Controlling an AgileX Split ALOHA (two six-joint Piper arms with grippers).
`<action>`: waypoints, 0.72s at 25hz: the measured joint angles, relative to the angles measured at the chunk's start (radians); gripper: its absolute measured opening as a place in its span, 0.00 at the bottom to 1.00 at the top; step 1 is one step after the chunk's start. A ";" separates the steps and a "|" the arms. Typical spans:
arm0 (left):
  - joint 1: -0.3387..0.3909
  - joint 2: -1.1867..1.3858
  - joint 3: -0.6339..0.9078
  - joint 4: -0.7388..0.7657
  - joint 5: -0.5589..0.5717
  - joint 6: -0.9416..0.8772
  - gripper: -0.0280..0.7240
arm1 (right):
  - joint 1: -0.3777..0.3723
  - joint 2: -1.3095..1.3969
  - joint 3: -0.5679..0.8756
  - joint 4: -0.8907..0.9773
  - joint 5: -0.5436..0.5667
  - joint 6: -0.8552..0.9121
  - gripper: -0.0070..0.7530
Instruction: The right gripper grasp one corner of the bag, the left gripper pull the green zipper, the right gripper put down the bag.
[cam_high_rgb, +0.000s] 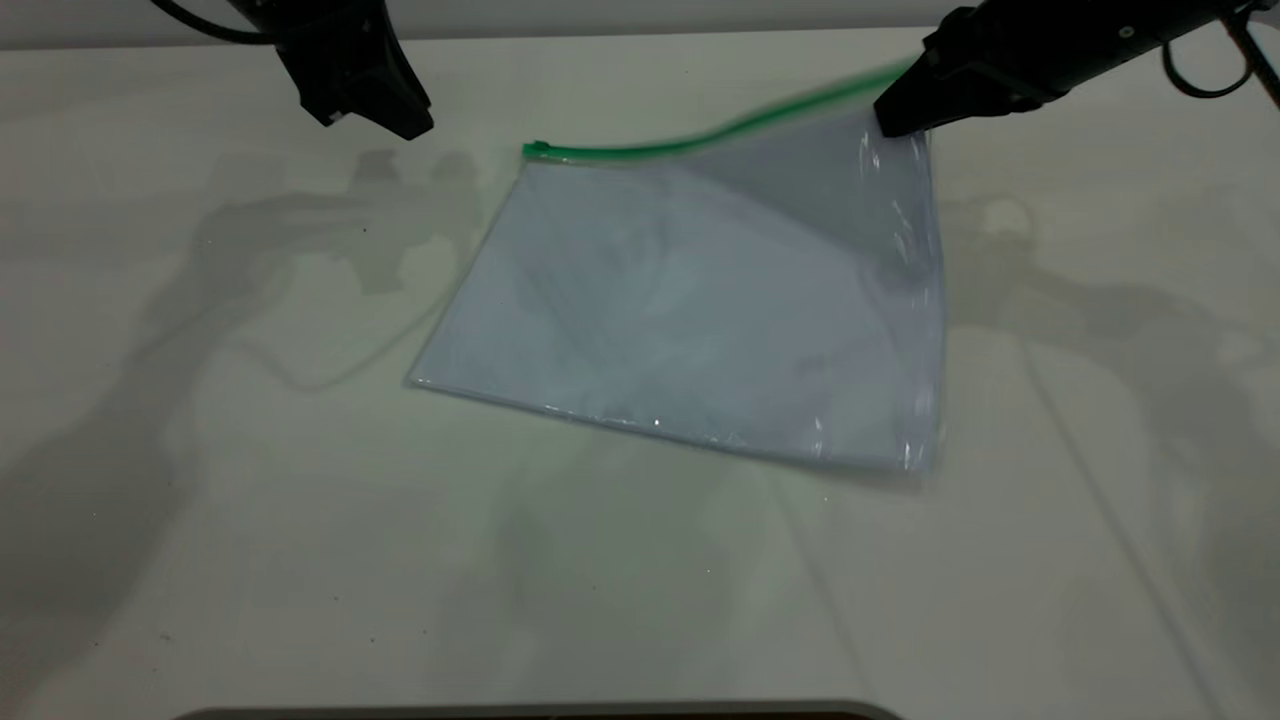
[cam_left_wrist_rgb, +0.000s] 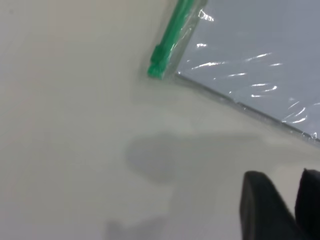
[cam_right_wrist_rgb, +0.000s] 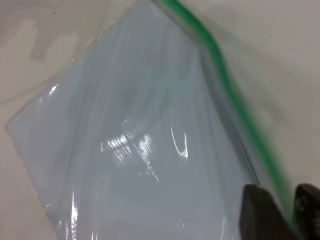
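the right claw (cam_high_rgb: 893, 118), upper right of the exterior frame, is letting go of the green-strip corner (cam_high_rgb: 885, 90) of the bag (cam_high_rgb: 700, 310) while the rest lies mid-frame on the counter (cam_high_rgb: 300, 550). the left claw (cam_high_rgb: 385, 115), upper left, hovers slightly parted. judged: corner being released; next the left claw must reach the green zipper (cam_high_rgb: 640, 150) and pinch its slider (cam_high_rgb: 536, 149).

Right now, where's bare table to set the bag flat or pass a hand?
Bare table runs wide in front of the bag, and to its left under the left claw. It is crowded at the back right, where the right claw lets go of the corner by the green zipper.
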 joint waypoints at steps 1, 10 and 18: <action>0.000 0.000 0.000 0.000 0.000 -0.015 0.42 | -0.001 0.000 0.000 0.001 0.000 0.005 0.36; 0.000 -0.056 0.000 0.009 -0.003 -0.331 0.67 | 0.000 -0.023 0.000 -0.034 -0.114 0.133 0.89; 0.000 -0.383 0.000 0.177 0.072 -0.795 0.68 | -0.001 -0.370 0.000 -0.315 -0.173 0.415 0.81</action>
